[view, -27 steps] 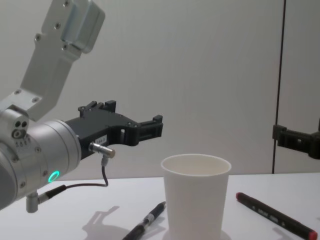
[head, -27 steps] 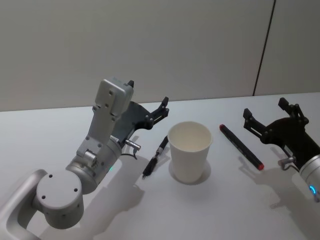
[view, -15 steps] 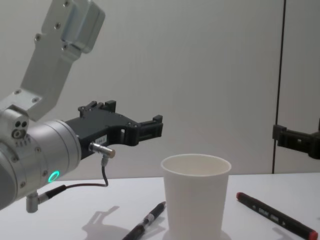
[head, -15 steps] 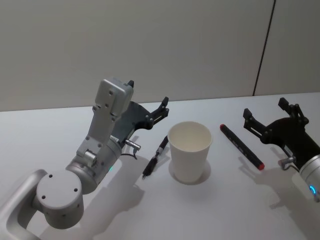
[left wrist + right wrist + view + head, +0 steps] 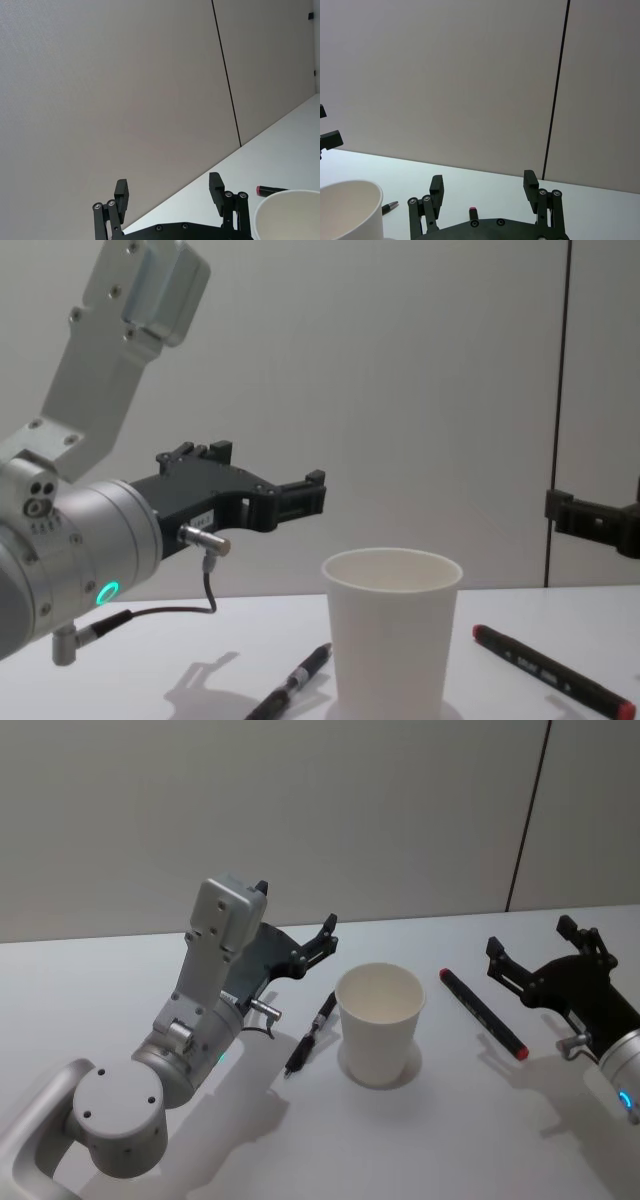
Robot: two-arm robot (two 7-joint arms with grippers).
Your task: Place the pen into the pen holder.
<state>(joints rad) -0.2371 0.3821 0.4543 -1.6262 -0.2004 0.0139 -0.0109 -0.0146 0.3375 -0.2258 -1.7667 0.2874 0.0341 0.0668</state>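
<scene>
Head view: pen holder (image 5: 379, 1025), a plain white tapered paper cup, stood upright between 2 pens: slim black pen (image 5: 311, 1035) left, seemingly red-ended marker (image 5: 482, 1012) right. Raised, fingers apart, empty: left gripper (image 5: 169, 189), right gripper (image 5: 483, 181).

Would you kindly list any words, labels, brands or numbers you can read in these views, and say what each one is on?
No text can be read with certainty.
On the red-capped marker: pale print along its black barrel, too blurred to read.
On the left gripper: a small pale sticker on its body, too small to read.
On the pen holder and the black pen: no print visible.
</scene>
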